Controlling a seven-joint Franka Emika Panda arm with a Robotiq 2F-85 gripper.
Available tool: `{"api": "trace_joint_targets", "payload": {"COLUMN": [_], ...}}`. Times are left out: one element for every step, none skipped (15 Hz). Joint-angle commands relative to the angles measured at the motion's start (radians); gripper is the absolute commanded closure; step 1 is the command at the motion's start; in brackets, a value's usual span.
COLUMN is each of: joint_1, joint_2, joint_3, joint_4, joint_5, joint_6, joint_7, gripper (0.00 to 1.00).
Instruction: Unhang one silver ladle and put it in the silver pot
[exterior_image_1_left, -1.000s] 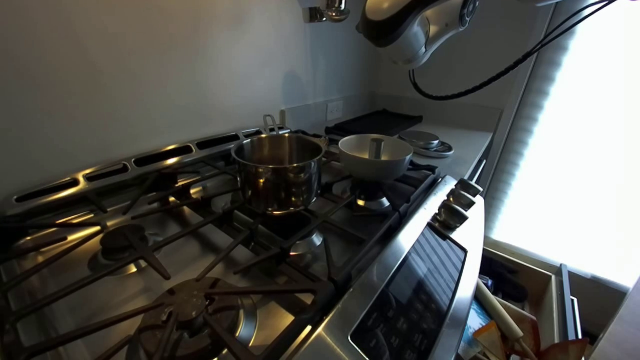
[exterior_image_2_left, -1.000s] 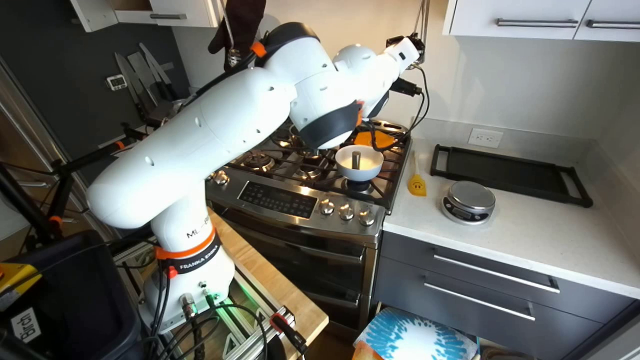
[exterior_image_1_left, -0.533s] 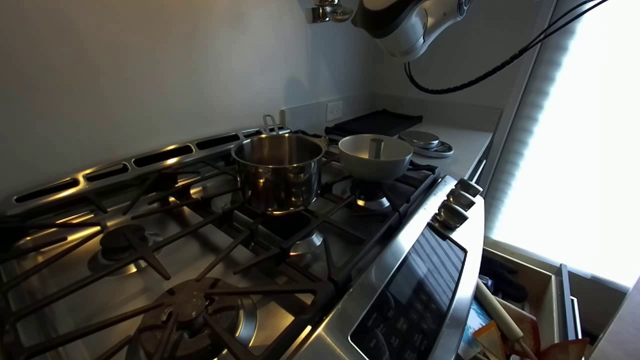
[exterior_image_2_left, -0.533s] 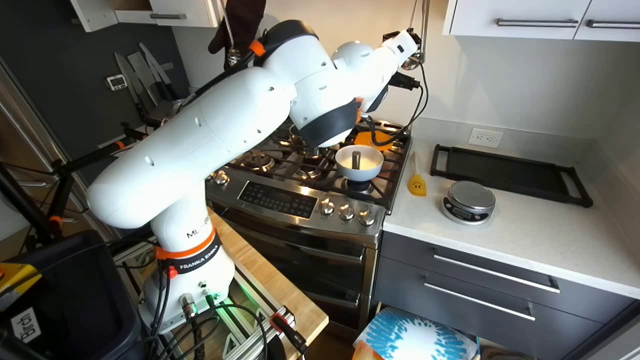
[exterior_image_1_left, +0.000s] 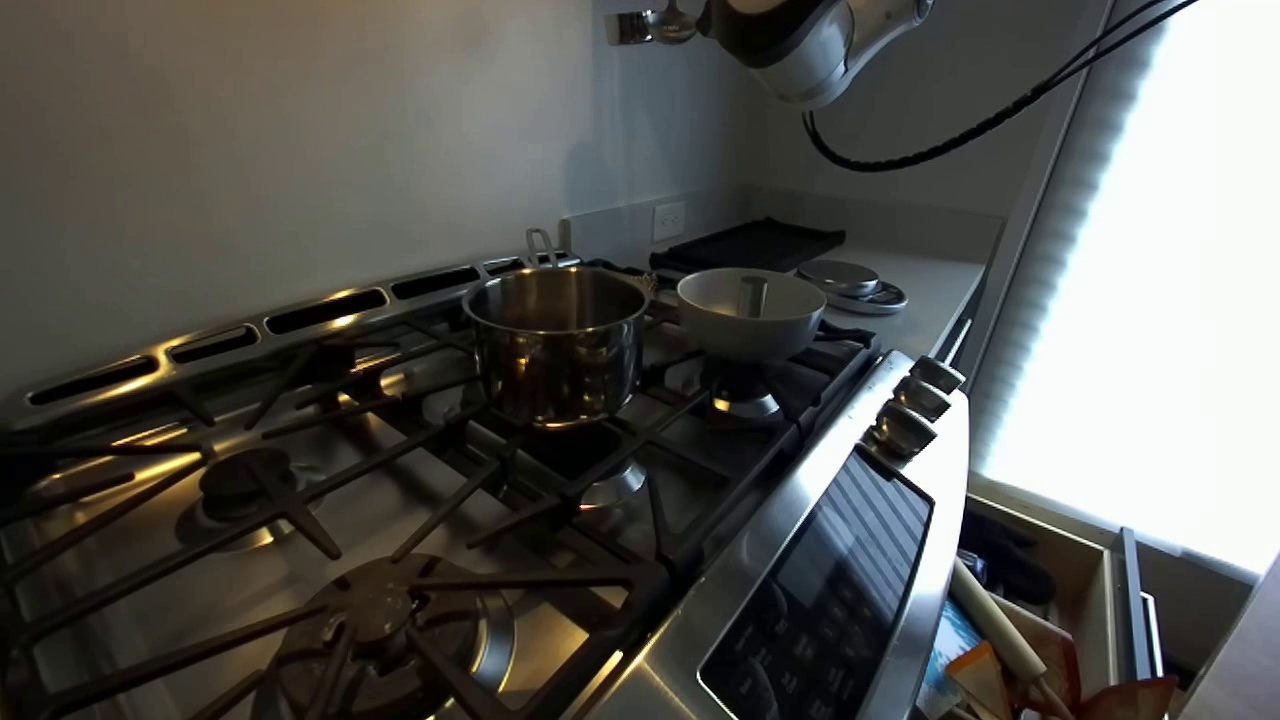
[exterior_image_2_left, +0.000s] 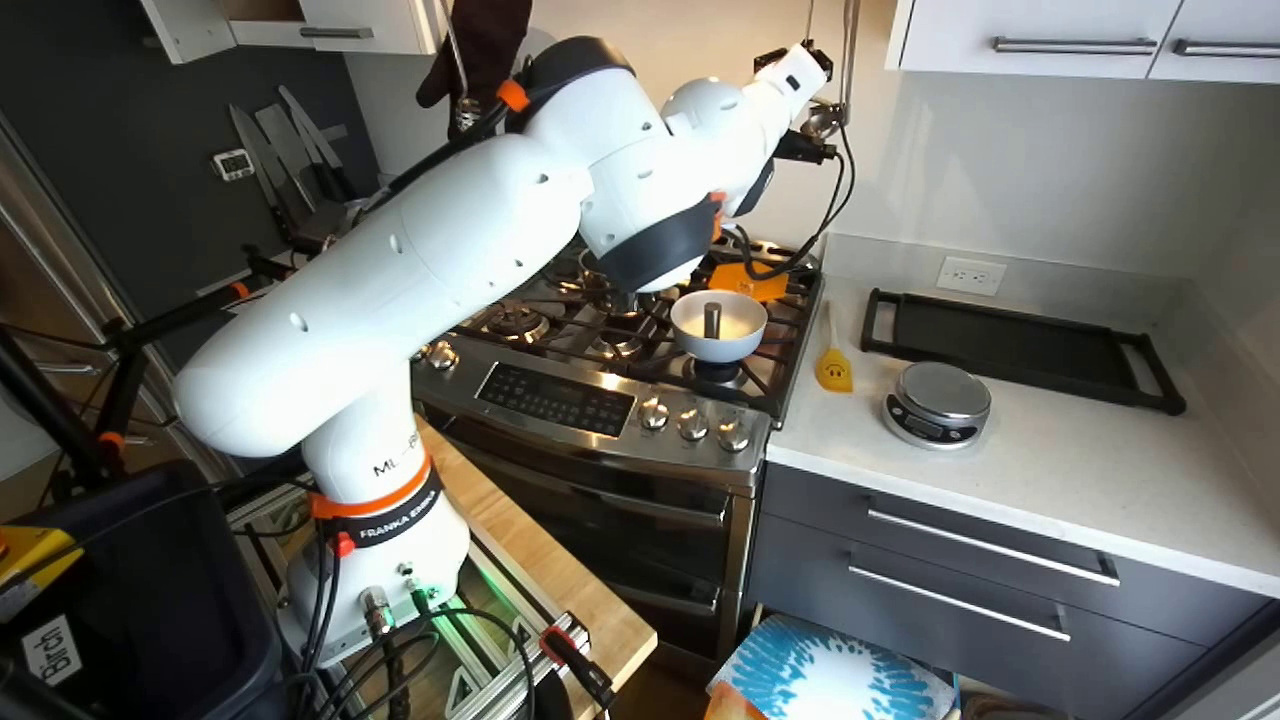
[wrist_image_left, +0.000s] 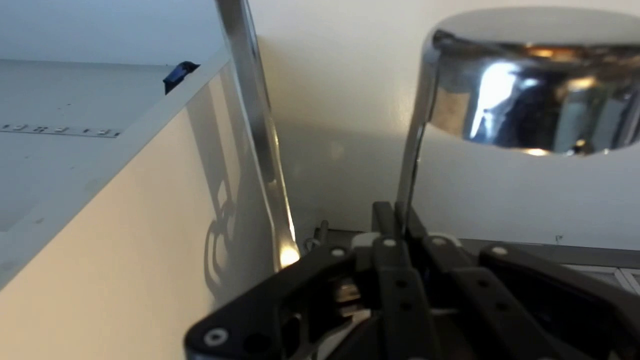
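My gripper (wrist_image_left: 397, 212) is shut on the thin flat handle of a silver ladle (wrist_image_left: 532, 97) in the wrist view. The ladle's shiny round cup shows at the upper right of that view. In an exterior view its thin handle (exterior_image_2_left: 810, 20) rises above my gripper (exterior_image_2_left: 796, 62) and out of the frame, so its hook end is hidden. The silver pot (exterior_image_1_left: 560, 360) stands on a burner grate in an exterior view, its top open. Elsewhere the arm mostly hides the pot.
Another metal handle (wrist_image_left: 265, 140) hangs beside the held one, near a white cabinet side (wrist_image_left: 120, 225). A rounded ladle (exterior_image_2_left: 824, 120) hangs right of my wrist. A white bowl (exterior_image_1_left: 755, 335) with a metal cylinder stands beside the pot. A scale (exterior_image_2_left: 938, 400) and black tray (exterior_image_2_left: 1020, 350) lie on the counter.
The arm and gripper have moved up and a little left in an exterior view. The held ladle's handle has moved left, away from the other hanging handle.
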Motion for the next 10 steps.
{"api": "trace_joint_targets", "payload": {"joint_1": [-0.004,-0.003,-0.003,-0.005,-0.008,-0.011,-0.011,-0.011,-0.011,-0.011], "joint_2": [-0.017,-0.018,-0.020,-0.025,-0.032,-0.040,-0.046,-0.051,-0.056,-0.059], "joint_3": [0.010,0.010,0.010,0.014,0.020,0.030,0.038,0.045,0.054,0.060], "joint_4": [0.024,0.024,0.024,0.023,0.021,0.017,0.015,0.015,0.012,0.010], "joint_5": [-0.006,-0.001,-0.001,-0.006,-0.015,-0.020,-0.026,-0.032,-0.037,-0.041], "joint_6": [-0.007,-0.003,0.001,0.009,0.021,0.039,0.057,0.068,0.075,0.077], "joint_7": [-0.009,-0.009,-0.009,-0.005,0.002,0.013,0.025,0.036,0.051,0.062], "gripper": [0.99,0.99,0.99,0.99,0.99,0.99,0.99,0.99,0.99,0.99]}}
